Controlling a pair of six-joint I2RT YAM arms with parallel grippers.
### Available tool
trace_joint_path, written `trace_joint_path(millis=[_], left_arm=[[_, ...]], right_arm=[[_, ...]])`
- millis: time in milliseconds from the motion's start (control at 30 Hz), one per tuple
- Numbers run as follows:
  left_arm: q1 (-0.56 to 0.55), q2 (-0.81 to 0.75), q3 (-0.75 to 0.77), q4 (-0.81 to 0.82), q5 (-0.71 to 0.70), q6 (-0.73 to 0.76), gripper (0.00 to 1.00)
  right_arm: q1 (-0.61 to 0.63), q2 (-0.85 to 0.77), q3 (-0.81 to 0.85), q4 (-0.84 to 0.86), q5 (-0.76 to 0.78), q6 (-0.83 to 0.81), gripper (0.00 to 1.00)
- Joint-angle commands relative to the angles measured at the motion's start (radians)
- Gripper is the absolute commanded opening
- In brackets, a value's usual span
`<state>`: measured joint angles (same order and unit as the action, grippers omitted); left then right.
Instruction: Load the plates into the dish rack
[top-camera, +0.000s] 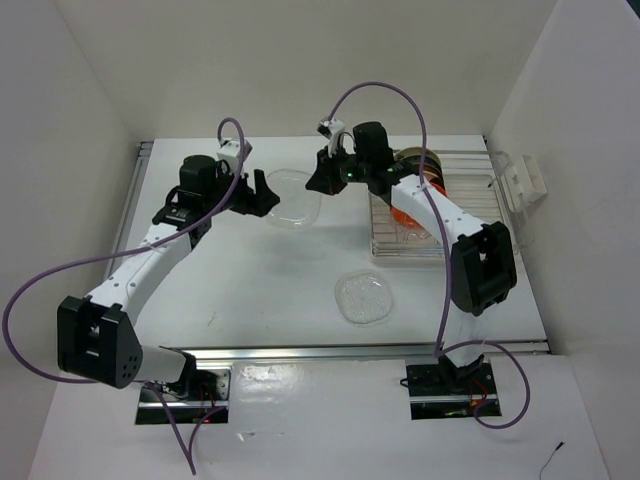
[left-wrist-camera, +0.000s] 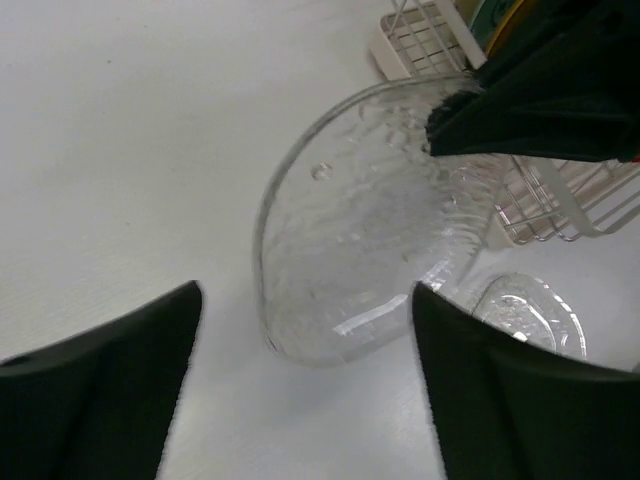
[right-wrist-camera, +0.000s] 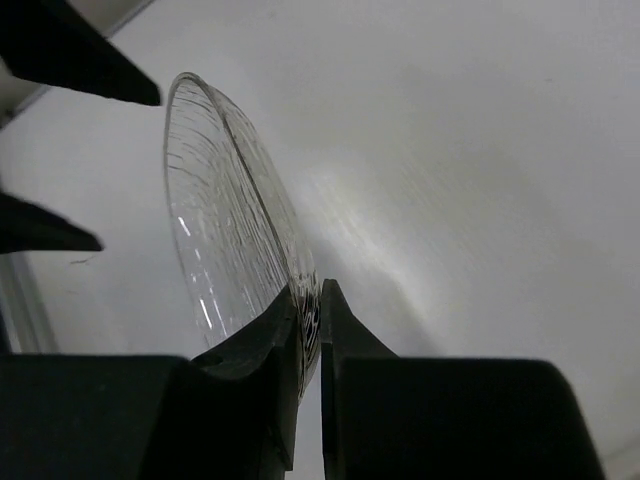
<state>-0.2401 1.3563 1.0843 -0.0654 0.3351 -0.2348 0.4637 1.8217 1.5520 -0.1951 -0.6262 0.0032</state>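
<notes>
My right gripper (top-camera: 318, 186) is shut on the rim of a clear glass plate (top-camera: 293, 199), holding it tilted above the table; the rim shows pinched between the fingers in the right wrist view (right-wrist-camera: 230, 230). My left gripper (top-camera: 268, 193) is open just left of that plate (left-wrist-camera: 365, 225), not touching it. A second clear glass plate (top-camera: 364, 297) lies flat on the table, also in the left wrist view (left-wrist-camera: 530, 312). The wire dish rack (top-camera: 470, 160) at the back right holds an orange plate (top-camera: 400, 213) and a brown patterned plate (top-camera: 415, 160), largely hidden by the right arm.
White walls enclose the table on three sides. A white holder hangs on the right side of the rack. The rack's corner shows in the left wrist view (left-wrist-camera: 420, 40).
</notes>
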Motion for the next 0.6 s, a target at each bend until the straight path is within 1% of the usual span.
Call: trace_joint_path(millis=[0, 33, 67, 100, 133, 167, 200, 233, 267, 300, 333, 367, 400, 433, 467, 500, 533, 567], left_arm=[[-0.007, -0.057, 0.038, 0.023, 0.062, 0.021, 1.00], [-0.007, -0.066, 0.052, 0.010, 0.062, 0.022, 1.00], [-0.007, -0.066, 0.081, -0.014, 0.062, 0.022, 1.00], [-0.007, -0.077, 0.097, -0.028, 0.062, 0.022, 1.00], [-0.007, -0.077, 0.110, -0.040, 0.071, 0.031, 1.00], [-0.007, -0.077, 0.123, -0.054, 0.071, 0.046, 1.00], [-0.007, -0.077, 0.134, -0.065, 0.071, 0.046, 1.00], [-0.007, -0.077, 0.134, -0.076, 0.071, 0.055, 1.00], [0.002, -0.077, 0.134, -0.076, 0.071, 0.055, 1.00], [0.002, -0.077, 0.115, -0.076, 0.071, 0.055, 1.00], [0.002, -0.077, 0.106, -0.076, 0.094, 0.066, 1.00], [0.016, -0.063, 0.097, -0.076, 0.134, 0.086, 1.00], [0.016, -0.053, 0.088, -0.076, 0.192, 0.106, 1.00], [0.016, -0.039, 0.079, -0.085, 0.313, 0.129, 1.00], [0.025, 0.001, 0.078, -0.117, 0.359, 0.161, 1.00], [0.025, 0.022, 0.078, -0.129, 0.386, 0.161, 1.00], [0.025, 0.041, 0.078, -0.129, 0.398, 0.161, 1.00], [0.025, 0.056, 0.063, -0.129, 0.409, 0.152, 1.00]], right_arm=[[0.010, -0.080, 0.082, -0.059, 0.245, -0.149, 0.00], [0.010, -0.100, 0.082, -0.069, 0.296, -0.190, 0.00], [0.001, -0.145, 0.082, -0.069, 0.392, -0.280, 0.00], [0.001, -0.171, 0.065, -0.052, 0.437, -0.326, 0.00], [-0.011, -0.200, 0.047, -0.038, 0.471, -0.376, 0.00], [-0.037, -0.232, 0.021, -0.021, 0.494, -0.487, 0.00], [-0.051, -0.305, -0.010, 0.000, 0.506, -0.549, 0.00], [-0.069, -0.346, -0.086, 0.040, 0.507, -0.615, 0.00], [-0.101, -0.389, -0.128, 0.066, 0.507, -0.678, 0.00], [-0.118, -0.474, -0.204, 0.091, 0.487, -0.777, 0.00], [-0.138, -0.514, -0.231, 0.104, 0.461, -0.820, 0.00], [-0.186, -0.551, -0.249, 0.092, 0.420, -0.862, 0.00], [-0.212, -0.614, -0.262, 0.067, 0.369, -0.953, 0.00], [-0.235, -0.639, -0.288, 0.024, 0.309, -0.992, 0.00], [-0.265, -0.656, -0.297, -0.004, 0.309, -1.023, 0.00], [-0.281, -0.667, -0.297, -0.041, 0.309, -1.087, 0.00], [-0.295, -0.667, -0.297, -0.078, 0.341, -1.112, 0.00], [-0.306, -0.667, -0.297, -0.149, 0.359, -1.134, 0.00]])
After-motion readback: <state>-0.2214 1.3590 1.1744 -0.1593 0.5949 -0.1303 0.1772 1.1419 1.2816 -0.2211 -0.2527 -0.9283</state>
